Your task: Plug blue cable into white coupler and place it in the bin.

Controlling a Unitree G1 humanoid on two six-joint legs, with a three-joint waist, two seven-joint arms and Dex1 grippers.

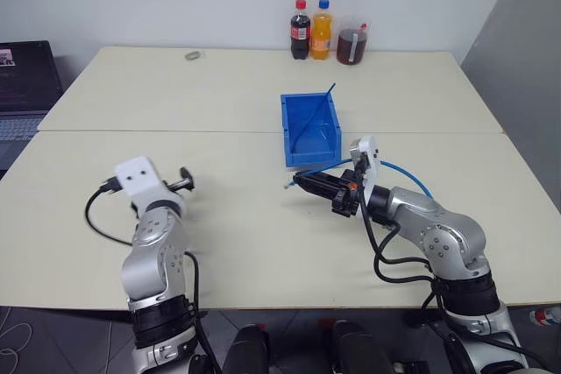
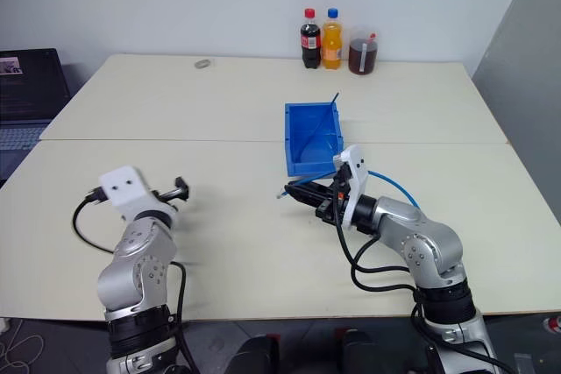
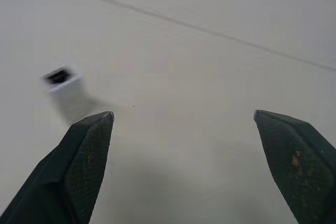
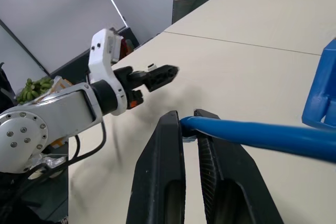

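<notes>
The bright-blue bin [image 1: 298,102] stands open-topped at the table's middle. Just in front of it my right gripper [image 1: 300,184] is shut on the blue cable [image 4: 252,134]. The cable's end pokes out past the fingertips, and the rest loops back behind the wrist [image 1: 410,175]. At the left my left gripper [image 1: 186,181] hovers low over the table, open, with nothing between its fingers [image 3: 89,145]. The white coupler [image 3: 65,86], a tiny white block with a dark face, sits on the table just outside one fingertip.
Two bottles [image 1: 311,31] and a jug [image 1: 352,44] stand at the table's far edge, with a small grey object [image 1: 193,56] further left. A laptop [image 1: 24,85] sits off the table's left. A seam [image 1: 263,132] crosses the table.
</notes>
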